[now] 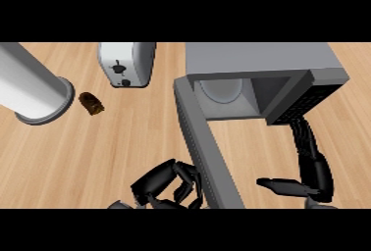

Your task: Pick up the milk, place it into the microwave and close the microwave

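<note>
The grey microwave point(261, 61) stands at the upper right with its door point(206, 147) swung wide open, reaching down toward the lower edge. Inside, only the pale round turntable point(223, 90) shows; I see no milk carton anywhere. My left hand point(167, 184) sits low in the middle, just left of the door's outer face, fingers curled with nothing visible in them. On the right of the door, my right hand point(315, 171) is open, its straight fingers point(303, 135) pointing up to the microwave's dark front panel point(308, 100), thumb spread to the left.
A silver toaster point(127, 63) stands at the back, left of the microwave. A large white cylinder point(33, 88) stands at the far left, with a small brown object point(91, 103) beside it. Wooden counter point(94, 152) spreads between them and my left hand.
</note>
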Tool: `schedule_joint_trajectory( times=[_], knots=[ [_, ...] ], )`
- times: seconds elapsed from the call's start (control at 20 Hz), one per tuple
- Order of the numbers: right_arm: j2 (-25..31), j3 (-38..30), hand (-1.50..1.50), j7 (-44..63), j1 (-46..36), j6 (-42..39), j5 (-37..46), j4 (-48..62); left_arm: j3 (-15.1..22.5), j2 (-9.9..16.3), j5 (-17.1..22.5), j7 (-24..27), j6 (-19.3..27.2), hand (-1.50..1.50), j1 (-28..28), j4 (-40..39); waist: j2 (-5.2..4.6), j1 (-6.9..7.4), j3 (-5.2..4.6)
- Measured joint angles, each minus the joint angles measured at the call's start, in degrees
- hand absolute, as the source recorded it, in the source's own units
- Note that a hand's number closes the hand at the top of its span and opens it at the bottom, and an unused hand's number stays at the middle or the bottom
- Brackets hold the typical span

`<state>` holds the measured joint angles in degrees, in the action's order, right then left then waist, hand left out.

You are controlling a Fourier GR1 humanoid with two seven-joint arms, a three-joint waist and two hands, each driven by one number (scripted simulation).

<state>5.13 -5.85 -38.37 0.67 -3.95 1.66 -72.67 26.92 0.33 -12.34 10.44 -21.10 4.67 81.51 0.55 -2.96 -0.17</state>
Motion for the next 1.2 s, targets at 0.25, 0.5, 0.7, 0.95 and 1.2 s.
schedule_joint_trajectory(
  times=[0.25,0.5,0.7,0.95,1.2],
  knots=[
    [1.8,-0.3,-1.50,6.0,7.4,-2.5,-3.6,-14.4,10.4,0.0,1.3,-0.3,10.2,1.50,4.8,-5.6,-0.23,-0.09,0.01],
    [3.0,0.0,-1.50,10.8,12.2,-6.2,-8.1,-24.8,19.0,0.1,8.9,-0.6,23.9,1.50,11.1,-11.1,-0.53,-0.92,-0.02],
    [4.8,-0.7,-1.50,13.8,13.2,-8.8,-11.5,-29.5,24.2,0.5,15.8,-0.3,33.9,1.50,15.8,-13.9,-0.86,-1.77,-0.01],
    [7.1,-0.8,-1.50,17.0,13.6,-12.2,-15.3,-33.9,27.3,0.5,23.3,1.4,42.1,1.50,20.3,-15.6,-1.31,-3.63,-0.07],
    [9.3,0.9,-1.50,19.8,13.2,-15.8,-18.1,-38.2,28.1,0.2,28.9,3.8,47.3,1.50,25.6,-16.9,-1.71,-5.60,-0.16]
  ],
)
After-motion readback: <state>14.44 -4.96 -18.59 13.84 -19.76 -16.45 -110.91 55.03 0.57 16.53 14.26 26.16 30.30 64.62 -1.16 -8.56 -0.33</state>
